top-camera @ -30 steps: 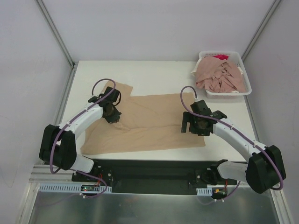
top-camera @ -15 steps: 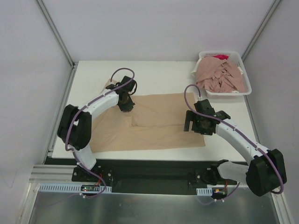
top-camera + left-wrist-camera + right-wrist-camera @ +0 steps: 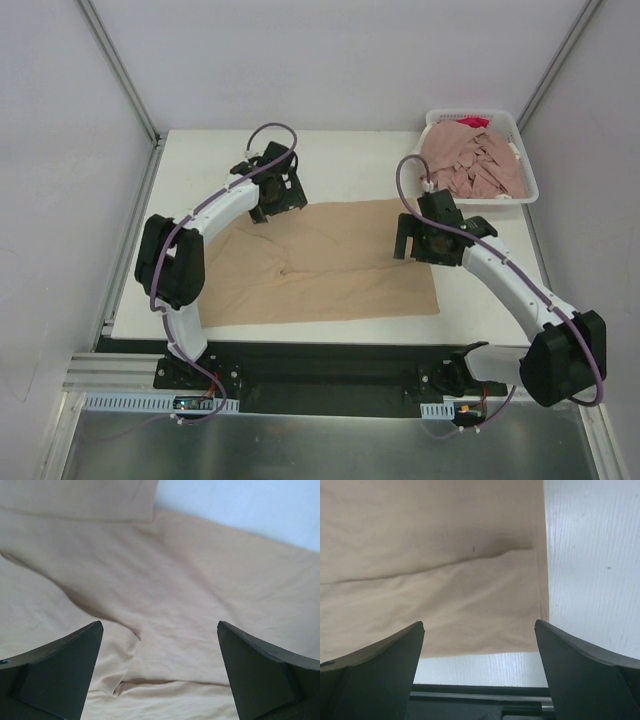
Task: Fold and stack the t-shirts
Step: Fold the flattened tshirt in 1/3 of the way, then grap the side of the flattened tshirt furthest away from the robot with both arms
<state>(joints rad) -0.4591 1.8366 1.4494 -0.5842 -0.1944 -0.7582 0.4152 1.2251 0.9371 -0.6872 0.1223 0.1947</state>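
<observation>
While the left gripper (image 3: 272, 200) and right gripper (image 3: 425, 245) gape empty, the tan shirt (image 3: 330, 268) lies sideways beneath, spanning both.

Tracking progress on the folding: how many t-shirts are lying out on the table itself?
1: the tan t-shirt, spread across the middle of the table. More shirts sit crumpled in a pink heap in the basket at the far right; their number cannot be told.
</observation>
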